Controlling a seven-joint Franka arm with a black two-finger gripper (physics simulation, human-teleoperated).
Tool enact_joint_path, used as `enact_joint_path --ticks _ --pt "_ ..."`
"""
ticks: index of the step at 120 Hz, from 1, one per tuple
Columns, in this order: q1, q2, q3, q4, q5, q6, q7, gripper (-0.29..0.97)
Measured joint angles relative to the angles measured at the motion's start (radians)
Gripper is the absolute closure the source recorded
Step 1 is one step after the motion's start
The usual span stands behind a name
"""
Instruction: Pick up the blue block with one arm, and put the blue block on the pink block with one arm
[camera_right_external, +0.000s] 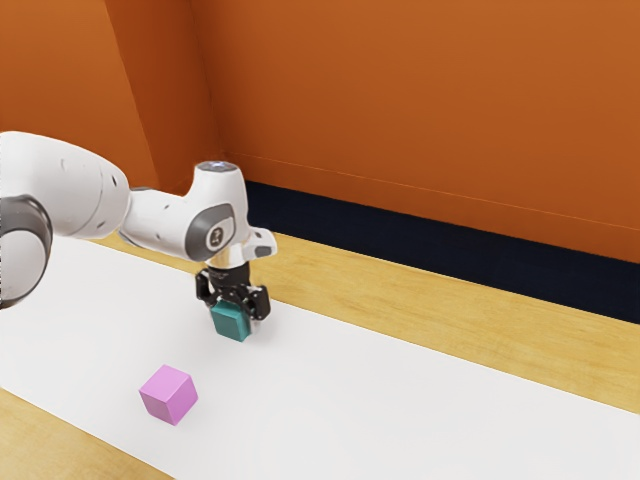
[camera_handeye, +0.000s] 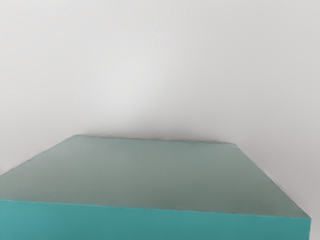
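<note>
Arm: the white arm (camera_right_external: 90, 200) comes in from the exterior view's left edge and bends down just left of centre, wrist pointing straight at the table.

Gripper: the black gripper (camera_right_external: 232, 312) hangs under the wrist, a finger on each side of the blue block, clamped on it.

Blue block: there it is, more teal than blue (camera_right_external: 231, 324), tucked between the fingers just left of the exterior view's centre. In the wrist view it (camera_handeye: 150, 185) sits right under the hand, flat top face up and a brighter side face towards the camera.

Height: the block is right down at the sheet, with a soft shadow on the white beyond its far edge. I can't tell whether it rests there or is just clear.

Pink block: the pink block (camera_right_external: 168, 393) sits alone at the exterior view's lower left, below and left of the gripper. It is apart from the blue block, nothing on top of it, one corner turned our way.

Surface: a white sheet (camera_right_external: 400, 400) runs across the wooden table (camera_right_external: 480, 310); both blocks are over the white. In the wrist view it (camera_handeye: 160, 60) spreads out beyond the block.

Backdrop: orange wall (camera_right_external: 420, 100) across the upper frame, with a dark baseboard (camera_right_external: 450, 245) below it.
</note>
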Motion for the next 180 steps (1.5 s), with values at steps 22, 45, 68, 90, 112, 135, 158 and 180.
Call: enact_joint_path --ticks 22,45,68,90,112,135,158,180 --pt "-0.006 0.027 0.001 0.019 -0.012 0.013 -0.002 0.02" --pt "-0.069 0.04 0.057 0.034 -0.031 0.019 -0.003 0.01" --pt "-0.124 0.022 0.101 0.031 -0.051 0.021 -0.002 0.19" --pt "-0.139 -0.026 0.103 0.005 -0.051 0.018 0.006 0.28" --pt "-0.142 -0.125 0.106 -0.044 -0.045 -0.025 0.02 0.32" --pt "-0.147 -0.273 0.122 -0.156 -0.046 -0.088 0.05 0.33" --pt "-0.166 -0.425 0.141 -0.275 -0.046 -0.137 0.079 0.32" --pt "-0.177 -0.574 0.172 -0.402 -0.038 -0.174 0.102 0.31"
